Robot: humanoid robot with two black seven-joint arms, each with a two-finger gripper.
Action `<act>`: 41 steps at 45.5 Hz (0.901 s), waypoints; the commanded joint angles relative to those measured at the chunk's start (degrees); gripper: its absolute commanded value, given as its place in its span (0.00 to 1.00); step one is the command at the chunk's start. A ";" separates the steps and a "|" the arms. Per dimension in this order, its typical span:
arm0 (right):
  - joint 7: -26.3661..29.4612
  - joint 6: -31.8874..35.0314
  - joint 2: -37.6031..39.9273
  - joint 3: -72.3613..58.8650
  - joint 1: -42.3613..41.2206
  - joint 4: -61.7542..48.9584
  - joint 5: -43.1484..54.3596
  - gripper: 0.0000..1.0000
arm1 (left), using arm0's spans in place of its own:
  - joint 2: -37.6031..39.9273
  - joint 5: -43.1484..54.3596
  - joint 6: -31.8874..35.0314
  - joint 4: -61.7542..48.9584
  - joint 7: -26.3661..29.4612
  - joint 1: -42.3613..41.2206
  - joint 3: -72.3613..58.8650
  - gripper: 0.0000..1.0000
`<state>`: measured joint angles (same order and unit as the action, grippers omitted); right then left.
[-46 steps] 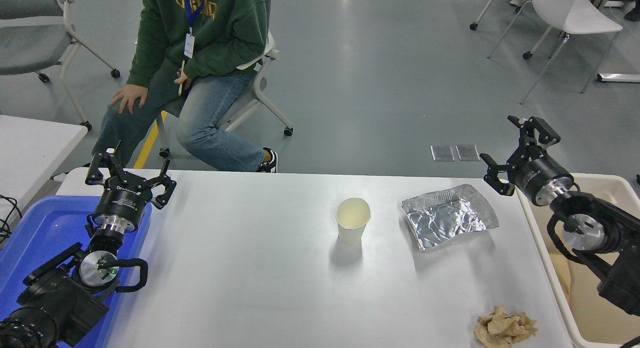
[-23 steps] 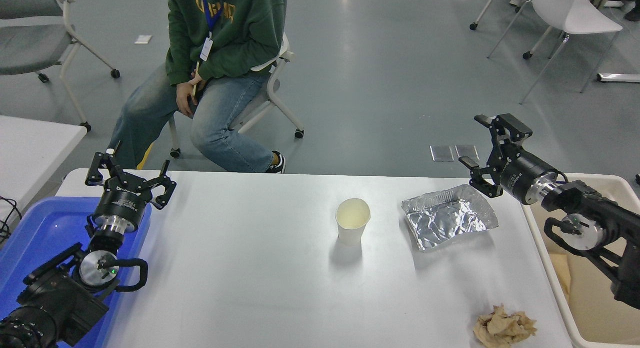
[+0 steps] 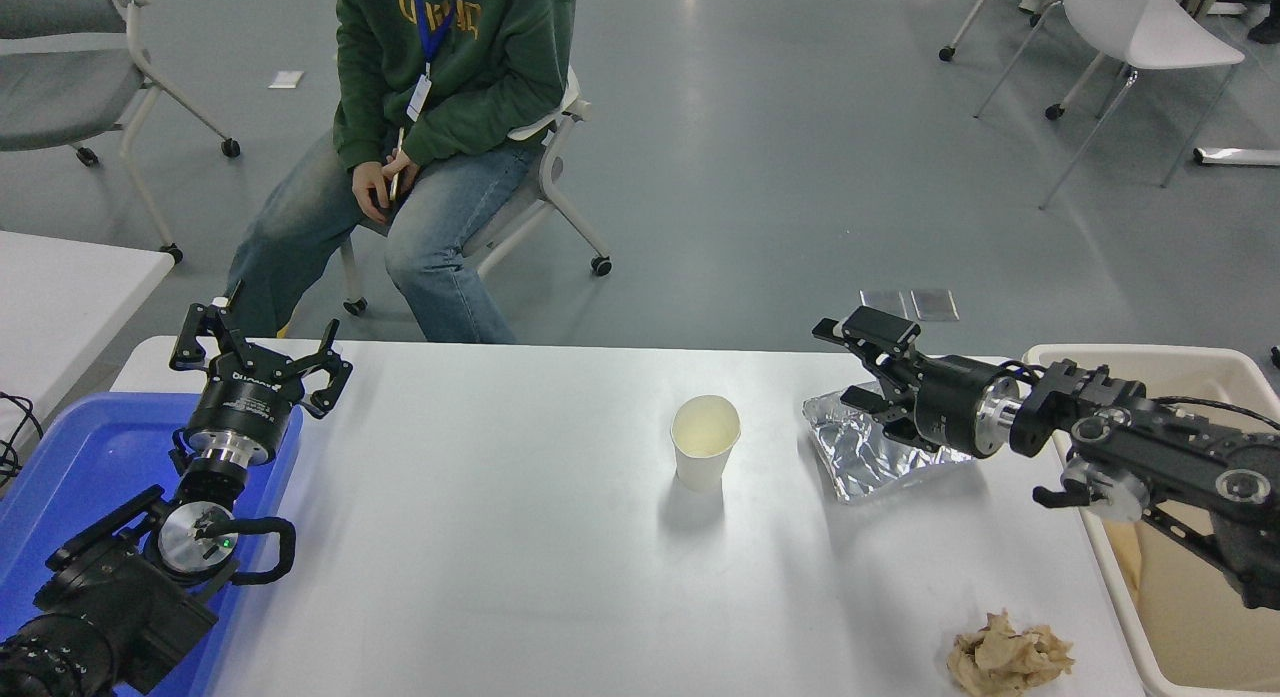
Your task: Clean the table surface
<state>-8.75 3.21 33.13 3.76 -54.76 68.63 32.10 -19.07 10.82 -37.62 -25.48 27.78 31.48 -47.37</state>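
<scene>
Grey flooring stretches behind the table surface (image 3: 520,537), the wide white top that fills the lower part of the view. Since the earlier pictures the right arm has swung in from the beige bin (image 3: 1180,617) at the right edge and dropped lower, so the right gripper (image 3: 850,362) now points leftward over the far corner of the crumpled foil tray (image 3: 865,452), its fingers spread apart with nothing between them. It does not touch the foil. The seated person (image 3: 440,107) in a green top has shifted slightly on the chair beyond the far edge.

A paper cup (image 3: 706,442) stands upright near the middle of the tabletop, just left of the tray and apart from it. A wad of brown paper (image 3: 1008,655) lies near the front right corner. The left gripper (image 3: 260,362) is parked with fingers spread above the blue tray (image 3: 70,467) at the lower left.
</scene>
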 commanded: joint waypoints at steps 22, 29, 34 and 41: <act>6.38 -3.65 -20.38 -17.73 -8.87 -12.46 1.47 1.00 | 0.00 -0.01 0.01 -0.01 0.00 -0.01 0.00 1.00; 6.64 -3.39 -22.93 -19.75 -8.79 -16.06 2.26 1.00 | 0.00 -0.01 0.00 -0.01 0.00 -0.01 0.00 1.00; 7.08 -3.30 -24.78 -21.42 -8.87 -19.32 2.18 1.00 | 0.00 -0.01 0.00 -0.01 0.00 -0.01 0.00 1.00; 7.96 -3.04 -25.48 -21.69 -8.87 -20.81 2.18 0.99 | 0.00 -0.01 -0.08 -0.01 0.00 -0.01 0.00 1.00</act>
<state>-1.88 -0.08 10.26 -16.17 -63.47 51.95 34.08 -19.07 10.80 -37.68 -25.49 27.77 31.47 -47.37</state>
